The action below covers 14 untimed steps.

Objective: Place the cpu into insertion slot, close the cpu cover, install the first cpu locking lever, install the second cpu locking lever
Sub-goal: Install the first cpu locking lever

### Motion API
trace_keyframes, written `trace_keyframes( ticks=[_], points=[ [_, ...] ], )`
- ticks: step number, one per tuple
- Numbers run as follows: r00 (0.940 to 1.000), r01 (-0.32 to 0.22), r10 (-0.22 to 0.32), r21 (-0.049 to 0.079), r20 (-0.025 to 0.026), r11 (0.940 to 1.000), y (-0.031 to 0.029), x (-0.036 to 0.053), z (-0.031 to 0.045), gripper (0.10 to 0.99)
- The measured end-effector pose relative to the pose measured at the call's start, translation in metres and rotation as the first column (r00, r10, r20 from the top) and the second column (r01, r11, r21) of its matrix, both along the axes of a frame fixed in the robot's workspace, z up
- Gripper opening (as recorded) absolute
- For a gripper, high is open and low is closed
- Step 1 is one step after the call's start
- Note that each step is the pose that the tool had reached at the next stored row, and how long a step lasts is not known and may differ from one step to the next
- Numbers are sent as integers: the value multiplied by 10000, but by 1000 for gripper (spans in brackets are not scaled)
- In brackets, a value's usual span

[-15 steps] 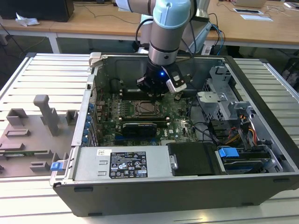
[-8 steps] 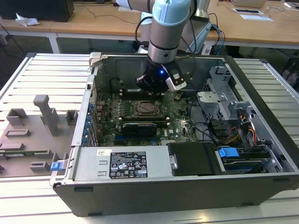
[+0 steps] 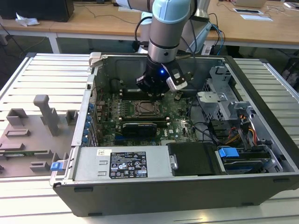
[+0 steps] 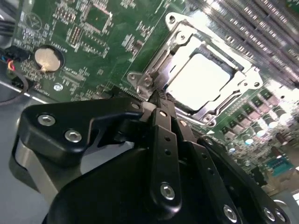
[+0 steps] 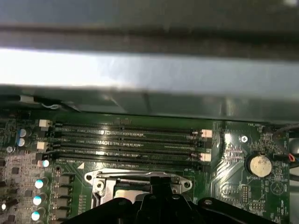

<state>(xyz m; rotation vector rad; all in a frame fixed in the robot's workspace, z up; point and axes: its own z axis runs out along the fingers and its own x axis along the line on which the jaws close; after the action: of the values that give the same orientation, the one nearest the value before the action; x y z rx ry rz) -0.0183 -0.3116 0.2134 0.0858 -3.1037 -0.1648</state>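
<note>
The gripper (image 4: 159, 100), its jaws pressed together with nothing between them, hangs just above one edge of the cpu cover (image 4: 180, 35), which lies flat over the cpu (image 4: 198, 77) seated in the insertion slot (image 3: 145, 108) near the middle of the motherboard (image 3: 107, 116).

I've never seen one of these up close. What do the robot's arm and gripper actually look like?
The arm is a round silver-grey tube with a pale blue cap at its joint. Black cables run beside it. Below sits a black wrist block with a small blue light. The gripper is matte black, with narrow fingers and silver screw heads.
</note>
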Motion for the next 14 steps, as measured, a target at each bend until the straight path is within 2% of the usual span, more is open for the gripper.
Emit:
trace_keyframes(
  ticks=[5,6,9,14],
  points=[
    [10000,0,0,0,0,10000,-160,-14,0,106],
    [10000,0,0,0,-1,10000,-177,-15,0,106],
    [10000,2,-2,-2,-1,10000,-190,-15,19,106],
    [10000,0,0,-1,0,10000,-190,-15,172,106]
  ],
)
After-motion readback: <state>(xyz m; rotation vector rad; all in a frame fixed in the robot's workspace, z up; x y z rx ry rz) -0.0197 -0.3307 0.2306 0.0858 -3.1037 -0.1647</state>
